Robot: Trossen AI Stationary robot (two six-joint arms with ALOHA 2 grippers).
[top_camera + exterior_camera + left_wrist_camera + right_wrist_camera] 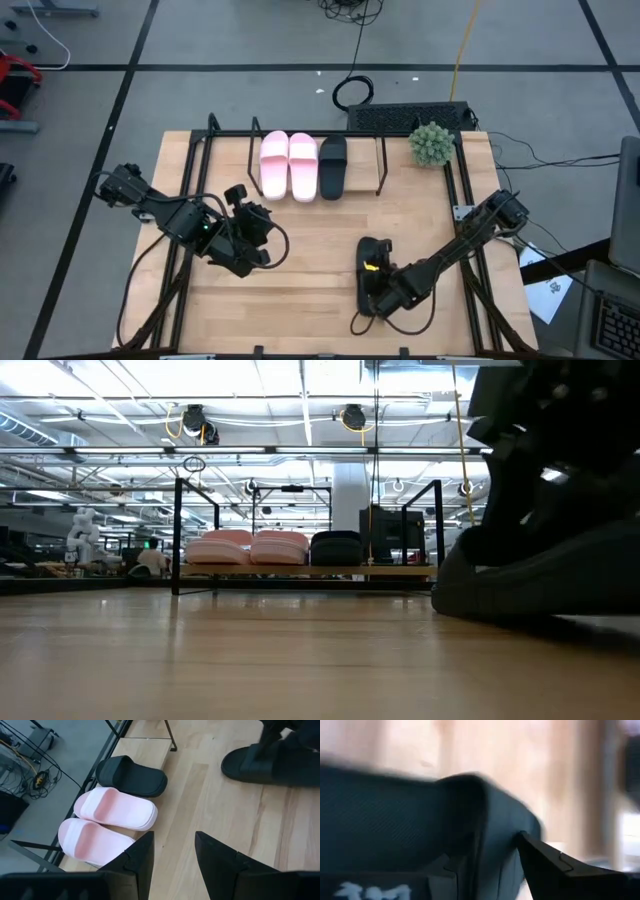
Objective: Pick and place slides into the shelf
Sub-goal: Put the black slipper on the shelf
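The shelf (pixel 362 176) stands at the table's far edge. On its board rest two pink slides (pixel 288 165) and one black slide (pixel 333 166), side by side on their soles; they also show in the low view and in the left wrist view. A second black slide (pixel 371 250) is on the near right part of the table, with my right gripper (pixel 379 292) over its near half, shut on it. My left gripper (pixel 250 228) hangs partly open over bare table left of centre, holding nothing. My right gripper (pixel 495 855) has the black slide's side (pixel 501 837), beside the edge of its meshed strap (pixel 395 820), between its two fingers. One finger (pixel 457 867) lies on the strap side and the other (pixel 555 867) outside, over the table. It comes from above. In the low view the slide (pixel 520 585) sits low at the tabletop, with a pale strip under one end.
A small potted plant (pixel 432 144) stands at the table's far right corner, right of the shelf. The shelf board has bare room (pixel 365 160) right of the shelved black slide. Thin black rods (pixel 214 140) frame the shelf. Cables hang off both arms.
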